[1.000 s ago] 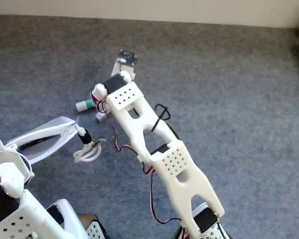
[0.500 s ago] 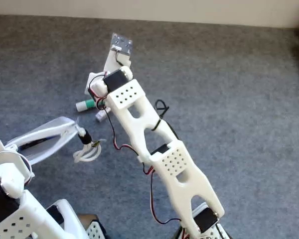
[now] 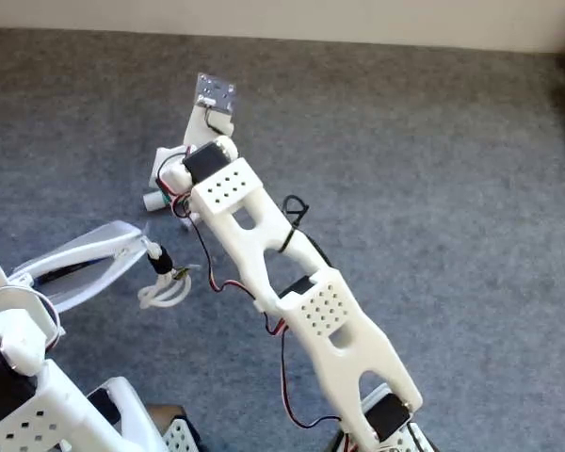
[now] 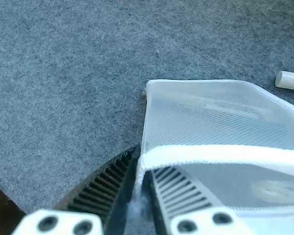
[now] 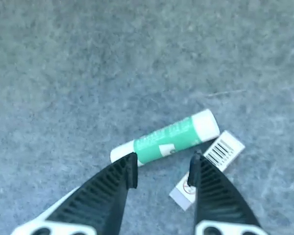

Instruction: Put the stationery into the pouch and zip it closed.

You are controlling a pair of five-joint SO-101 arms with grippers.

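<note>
The right end effector [image 5: 164, 170] hangs released above the grey desk [image 3: 452, 141], its two dark ribbed fingers spread wide with nothing between them. Just ahead of its fingertips lies the glue stick [image 5: 164, 138], a green-banded white tube resting flat and slanted across the open gap, so that its middle sits in line with the space between the fingers. Just beside one fingertip, and partly covered by it in the wrist view, lies a small white block [image 5: 209, 164] with a barcode on its end; it sits close to the glue stick's capped end, and whether the two touch cannot be told. The left end effector [image 4: 143, 174] is clenched on the mesh pouch [image 4: 210, 122], its fingers drawn close together on the pouch's near white-taped edge. From that grip the pouch stretches away, its translucent body lifted clear of the desk at the held end. At the pouch's far end, well away from the left fingers, the dark zip pull [image 3: 160, 260] hangs down with a white cord loop [image 3: 167, 290] lying on the desk beneath it. The glue stick lies beyond that far end of the pouch, apart from it.
</note>
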